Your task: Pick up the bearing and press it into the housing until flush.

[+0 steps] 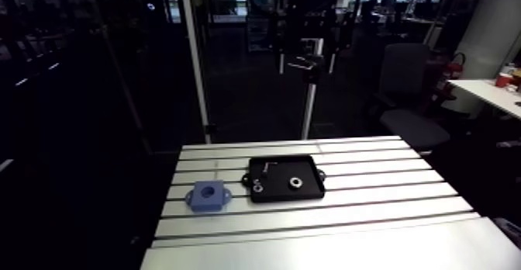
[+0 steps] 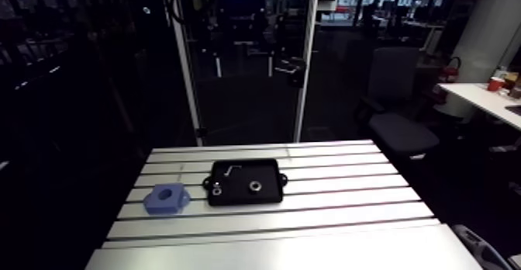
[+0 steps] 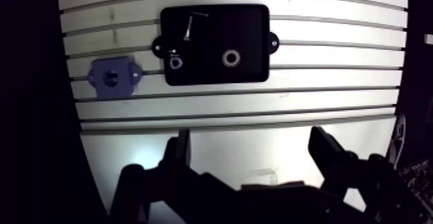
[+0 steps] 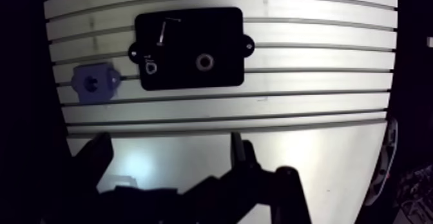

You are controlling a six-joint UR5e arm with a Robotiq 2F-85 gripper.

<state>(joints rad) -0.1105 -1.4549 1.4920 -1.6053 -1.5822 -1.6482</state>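
Slotted aluminium table (image 3: 258,111) filled the wrist view, w/ bare metal under the gripper (image 3: 252,152). Its two fingers (image 3: 179,150) stood spread wide apart, nothing between them, touching nothing, i.e. an empty hand held clear of the surface.

Ahead of the gripper, well apart from it, lay 1 black tray (image 3: 251,27), flat on the table, w/ a small mounting ear on each short side.

Inside the tray, 3 items:
- 1 bearing (image 3: 230,58), a metal ring lying flat, approx. mid-tray and toward the edge nearer the gripper.
- 1 smaller ring-shaped piece (image 3: 175,62), near the tray's end on the housing side, apart from the bearing (too small to tell what it was).
- 1 thin bent rod (image 3: 188,27), in the far corner on that same side, touching neither ring.

Outside the tray sat 1 blue housing (image 3: 112,78), a squat block w/ a round bore facing up and an ear on each side. It stood on the table near the tray's end, next to the smaller ring's side, not touching the tray. Its bore looked empty in the arm view; the bearing was in the tray, not in the housing.
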